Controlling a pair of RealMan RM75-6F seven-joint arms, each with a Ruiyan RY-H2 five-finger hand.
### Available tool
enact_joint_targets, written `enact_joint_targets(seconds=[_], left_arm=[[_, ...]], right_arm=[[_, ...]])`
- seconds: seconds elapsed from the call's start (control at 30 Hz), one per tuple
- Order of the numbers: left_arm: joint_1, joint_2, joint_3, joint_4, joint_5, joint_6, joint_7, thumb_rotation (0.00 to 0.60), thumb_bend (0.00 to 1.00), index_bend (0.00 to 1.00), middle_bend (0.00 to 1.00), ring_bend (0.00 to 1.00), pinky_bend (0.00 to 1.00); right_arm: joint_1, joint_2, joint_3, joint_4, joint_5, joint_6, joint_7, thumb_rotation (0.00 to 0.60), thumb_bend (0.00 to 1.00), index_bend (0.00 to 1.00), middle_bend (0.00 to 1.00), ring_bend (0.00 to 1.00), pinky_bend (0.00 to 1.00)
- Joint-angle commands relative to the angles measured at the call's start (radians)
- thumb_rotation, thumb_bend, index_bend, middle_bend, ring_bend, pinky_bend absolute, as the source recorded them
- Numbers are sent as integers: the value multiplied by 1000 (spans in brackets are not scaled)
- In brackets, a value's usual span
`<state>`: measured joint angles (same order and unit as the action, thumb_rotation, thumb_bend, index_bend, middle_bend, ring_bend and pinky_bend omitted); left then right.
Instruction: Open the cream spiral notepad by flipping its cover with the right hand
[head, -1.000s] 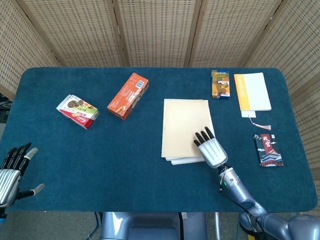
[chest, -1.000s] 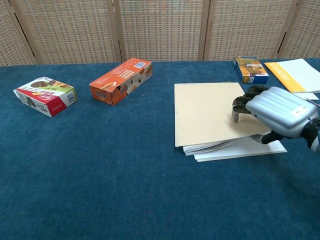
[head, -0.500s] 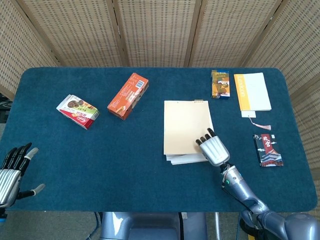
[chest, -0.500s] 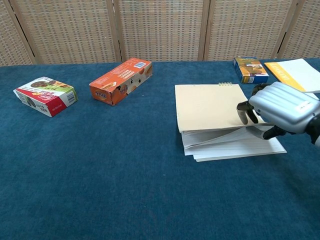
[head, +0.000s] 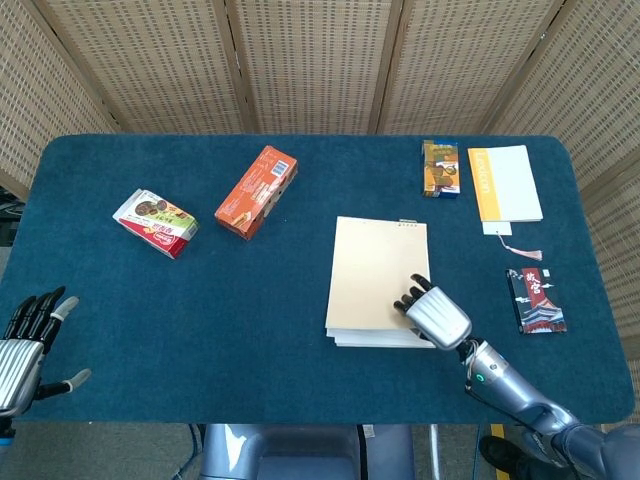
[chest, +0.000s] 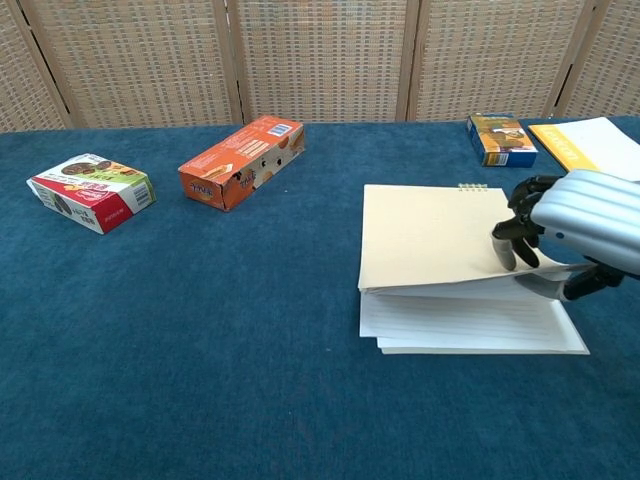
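- We see the table (head: 200, 330) bearing the notepad (chest: 430, 235) right of centre, slid nearer us than a second ago.
- Its cover (chest: 425, 225) is lifted higher, lined pages exposed, so flipping is underway.
- Our right hand (chest: 570, 230) pinches the cover's right edge.
- Our left hand (head: 25, 345) waits spread wide, holding nothing.

A blue tabletop (head: 300, 370) carries a red-and-white box (head: 155, 222), an orange box (head: 256, 191), the cream notepad (head: 375, 280), a small blue box (head: 440, 168), a yellow-and-white booklet (head: 505, 183) and a dark red card (head: 536, 300)
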<state>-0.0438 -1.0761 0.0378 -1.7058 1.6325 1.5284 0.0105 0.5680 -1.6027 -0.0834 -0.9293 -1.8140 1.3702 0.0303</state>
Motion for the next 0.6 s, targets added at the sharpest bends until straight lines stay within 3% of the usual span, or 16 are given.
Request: enact_joint_targets(seconds=[0.03, 0.6], left_arm=[[0, -1, 1, 0, 1, 0, 0, 600, 0, 0, 0, 0, 0], [2, -8, 6, 2, 12, 2, 16, 600, 0, 0, 0, 0, 0]], right_arm=[[-4, 40, -35, -35, -51, 49, 17, 600, 466, 674, 616, 529, 309], [-21, 155, -187, -82, -335, 302, 24, 600, 466, 674, 630, 545, 355]])
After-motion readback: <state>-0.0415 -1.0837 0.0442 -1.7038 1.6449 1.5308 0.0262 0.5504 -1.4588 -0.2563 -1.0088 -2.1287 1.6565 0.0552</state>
